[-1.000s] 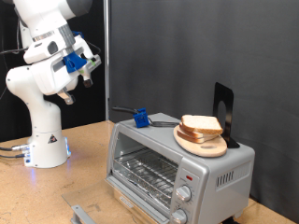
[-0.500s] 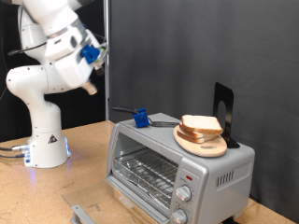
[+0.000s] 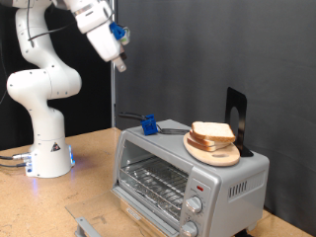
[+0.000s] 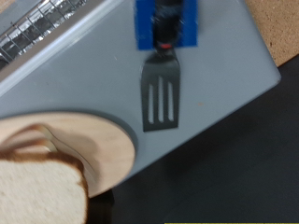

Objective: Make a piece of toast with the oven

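Note:
The silver-grey oven (image 3: 232, 178) stands on the wooden table at the exterior view's lower right. Its door hangs open and the wire rack (image 3: 153, 181) inside shows bare. A stack of pale bread slices (image 3: 212, 131) lies on a round wooden plate (image 3: 210, 153) on the oven's top. A single slice apart from the stack does not show. My gripper (image 3: 119, 61) hangs high in the air, above and to the exterior view's left of the oven, holding nothing. The wrist view looks down on the oven top (image 4: 229, 79), the plate (image 4: 107, 149) and a bread slice (image 4: 42, 191); the fingers do not show there.
A slotted metal spatula (image 4: 158, 93) with a blue holder (image 4: 169, 23) lies on the oven top beside the plate; it also shows in the exterior view (image 3: 149, 124). A black upright stand (image 3: 235, 117) is behind the plate. Two round knobs (image 3: 195, 207) sit at the oven's front.
The arm has swung up and toward the exterior view's right, carrying the gripper from beside the robot's body to high above the oven's left end. The oven, bread and spatula have not moved.

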Controlling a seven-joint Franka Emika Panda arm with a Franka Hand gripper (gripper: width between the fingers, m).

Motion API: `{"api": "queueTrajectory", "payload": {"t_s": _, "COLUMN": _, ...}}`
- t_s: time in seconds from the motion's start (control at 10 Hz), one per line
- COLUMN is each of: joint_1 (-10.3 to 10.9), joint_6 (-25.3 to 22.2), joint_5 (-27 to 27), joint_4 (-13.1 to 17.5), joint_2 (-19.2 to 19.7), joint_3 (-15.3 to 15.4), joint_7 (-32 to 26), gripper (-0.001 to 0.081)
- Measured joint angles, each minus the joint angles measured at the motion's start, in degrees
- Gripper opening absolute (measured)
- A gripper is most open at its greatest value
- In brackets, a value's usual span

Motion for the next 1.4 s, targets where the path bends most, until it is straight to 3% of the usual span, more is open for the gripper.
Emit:
{"api": "queueTrajectory", "payload": {"t_s": 0.2, "joint_1": -0.4, "joint_6": -0.1, "joint_5": -0.7, "joint_4": -0.8, "joint_2": -2.6, "joint_3": 2.3, "joint_7": 3.0, "gripper": 0.0682}}
{"api": "queueTrajectory", "payload": {"t_s": 0.5, "joint_1": -0.3, "joint_6": 1.1, "joint_5": -0.5, "joint_4": -1.8, "joint_2": -2.3, "joint_3": 2.6, "joint_7": 1.2, "gripper": 0.0682}}
{"api": "queueTrajectory", "payload": {"t_s": 0.8, "joint_1": 0.1, "joint_6": 8.8, "joint_5": -0.2, "joint_4": -6.1, "joint_2": -2.2, "joint_3": 6.3, "joint_7": 1.1, "gripper": 0.0682}}
{"api": "queueTrajectory", "payload": {"t_s": 1.4, "joint_1": 0.2, "joint_6": 19.4, "joint_5": 1.6, "joint_4": -14.9, "joint_2": -2.1, "joint_3": 12.7, "joint_7": 2.4, "gripper": 0.0682}}
